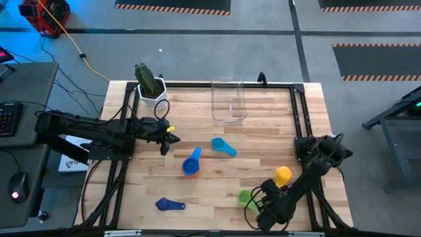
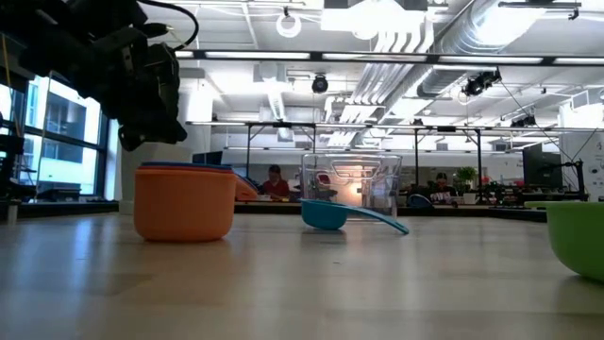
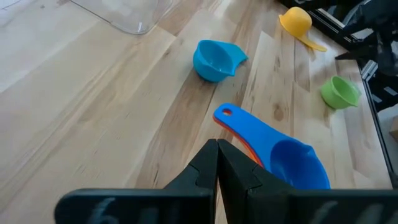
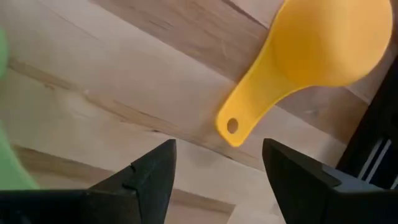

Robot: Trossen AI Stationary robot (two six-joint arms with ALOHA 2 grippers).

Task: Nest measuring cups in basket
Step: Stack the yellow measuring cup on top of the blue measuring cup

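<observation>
Nearby, yellow cup before right hand

Lighting is even and bright, from ceiling strip lights visible across the upper frame of the low view. Shadows on the counter are soft. The nearest counter surface and green cup at right edge in the low view are out of focus.
</observation>
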